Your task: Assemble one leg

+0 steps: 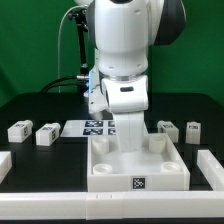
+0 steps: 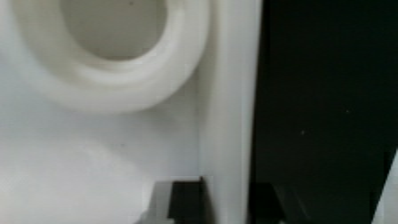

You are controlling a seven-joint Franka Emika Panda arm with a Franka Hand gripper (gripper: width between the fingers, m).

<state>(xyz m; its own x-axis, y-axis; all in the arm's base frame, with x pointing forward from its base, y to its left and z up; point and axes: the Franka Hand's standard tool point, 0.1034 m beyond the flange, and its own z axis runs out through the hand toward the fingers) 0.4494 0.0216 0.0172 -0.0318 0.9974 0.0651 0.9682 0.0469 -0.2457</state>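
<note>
The white square tabletop [image 1: 120, 172] lies at the front middle, sockets up. My gripper [image 1: 125, 140] reaches down onto its far wall. In the wrist view my gripper [image 2: 228, 205] has one dark finger [image 2: 183, 203] on each side of the tabletop's white wall [image 2: 226, 120], both tight against it. A round corner socket [image 2: 103, 45] shows beside the wall. Two legs [image 1: 18, 130] [image 1: 46, 134] lie at the exterior view's left and two more [image 1: 168, 129] [image 1: 193, 130] at its right, all loose on the black table.
The marker board [image 1: 93, 127] lies behind the tabletop, partly hidden by the arm. Long white bars lie at the front left [image 1: 4, 165] and front right [image 1: 211, 168]. A green wall stands behind the table.
</note>
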